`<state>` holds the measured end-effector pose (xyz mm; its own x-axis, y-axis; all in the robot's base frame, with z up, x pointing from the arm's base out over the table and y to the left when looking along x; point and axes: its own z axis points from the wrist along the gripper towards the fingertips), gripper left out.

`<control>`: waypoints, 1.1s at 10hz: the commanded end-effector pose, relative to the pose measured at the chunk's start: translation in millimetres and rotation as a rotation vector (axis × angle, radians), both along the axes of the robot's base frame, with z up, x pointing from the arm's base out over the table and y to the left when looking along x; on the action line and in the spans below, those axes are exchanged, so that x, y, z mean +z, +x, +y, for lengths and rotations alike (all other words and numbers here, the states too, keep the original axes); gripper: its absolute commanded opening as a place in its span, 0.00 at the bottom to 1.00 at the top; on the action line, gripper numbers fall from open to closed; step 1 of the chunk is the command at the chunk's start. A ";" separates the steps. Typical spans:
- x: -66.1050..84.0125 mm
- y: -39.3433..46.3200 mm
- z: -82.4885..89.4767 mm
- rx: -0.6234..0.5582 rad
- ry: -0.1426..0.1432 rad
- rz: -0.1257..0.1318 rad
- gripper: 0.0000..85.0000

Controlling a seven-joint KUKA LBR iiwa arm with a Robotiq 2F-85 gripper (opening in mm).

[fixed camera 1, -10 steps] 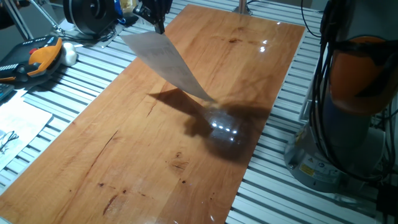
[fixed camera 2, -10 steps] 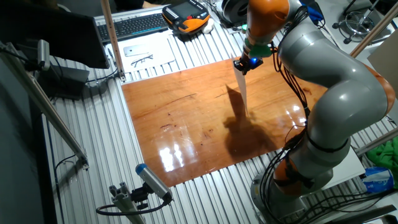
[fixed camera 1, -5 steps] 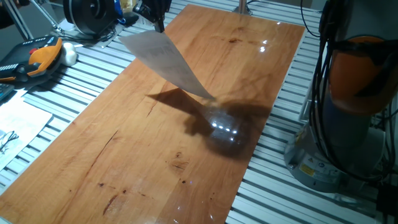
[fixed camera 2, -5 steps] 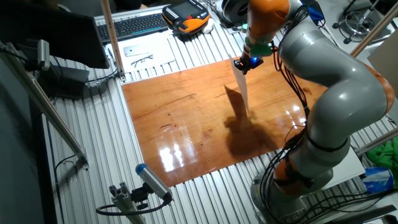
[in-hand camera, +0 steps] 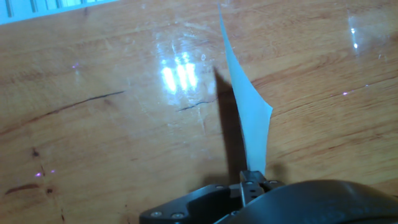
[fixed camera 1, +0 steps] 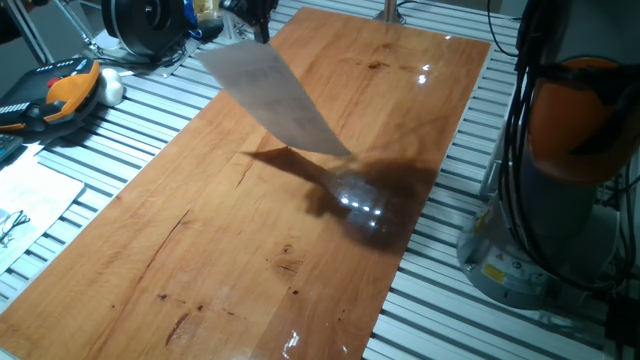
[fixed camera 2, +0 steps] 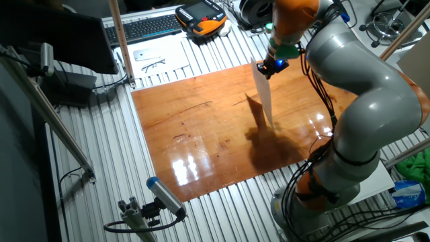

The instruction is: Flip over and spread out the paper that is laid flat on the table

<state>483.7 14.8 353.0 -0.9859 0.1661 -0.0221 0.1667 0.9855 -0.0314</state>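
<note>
The paper (fixed camera 1: 268, 97) is a thin white sheet that hangs in the air above the table (fixed camera 1: 220, 250), held by one top corner. My gripper (fixed camera 1: 258, 18) is shut on that corner at the table's far left edge. In the other fixed view the paper (fixed camera 2: 263, 94) hangs edge-on below the gripper (fixed camera 2: 271, 66), and its lower end is close to the wood. In the hand view the paper (in-hand camera: 244, 106) runs away from the shut fingertips (in-hand camera: 251, 182) over the table (in-hand camera: 99, 137). I cannot tell whether the lower edge touches the table.
The table lies on a grey ribbed slat surface (fixed camera 1: 120, 130). An orange and black device (fixed camera 1: 60, 90) and white printed sheets (fixed camera 1: 25, 200) lie to the left. The arm's base (fixed camera 1: 560, 180) stands right of the table. A keyboard (fixed camera 2: 144, 27) lies beyond the table.
My gripper has moved up and a little to the right with the paper. The hanging sheet has lifted slightly and swung with it.
</note>
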 end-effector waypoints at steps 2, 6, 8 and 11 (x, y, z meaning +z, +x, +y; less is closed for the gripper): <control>-6.9 -1.8 7.4 -0.022 -0.011 -0.008 0.00; -9.8 -5.9 11.7 -0.042 -0.017 -0.010 0.00; -13.8 -9.6 16.5 -0.059 -0.032 -0.012 0.00; -15.8 -12.7 19.4 -0.074 -0.039 -0.017 0.00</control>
